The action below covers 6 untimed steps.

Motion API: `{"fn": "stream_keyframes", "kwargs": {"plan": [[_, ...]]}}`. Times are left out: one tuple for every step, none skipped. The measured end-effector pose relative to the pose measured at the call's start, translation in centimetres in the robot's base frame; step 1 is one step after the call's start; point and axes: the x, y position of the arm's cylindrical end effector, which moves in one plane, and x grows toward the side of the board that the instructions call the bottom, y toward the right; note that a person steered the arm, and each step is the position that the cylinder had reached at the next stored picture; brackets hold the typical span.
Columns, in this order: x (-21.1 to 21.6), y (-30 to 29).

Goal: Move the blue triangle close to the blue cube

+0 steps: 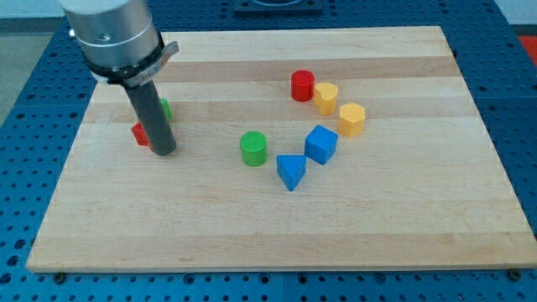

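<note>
Pale wooden board [277, 226] carrying eight small blocks. Centre: green cylinder [253, 148], blue triangle [290, 171] and blue cube [320, 144], the two blue ones nearly touching. Above them: red cylinder [302, 85], then two yellow blocks [325, 97] [351, 119]. At the view's left, my tip [164, 152] partly hides a red block [140, 134] and a green block [165, 107].

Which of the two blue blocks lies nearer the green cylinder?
The blue triangle: it sits just to the view's right of the green cylinder, while the blue cube lies farther right.
</note>
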Motion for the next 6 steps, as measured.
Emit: {"fn": "stream_keyframes", "kwargs": {"plan": [[-1.6, -1.1], [-2.4, -1.9], [-2.1, -1.5], [0.4, 0.0], [3.7, 2.7], [4.5, 7.7]]}}
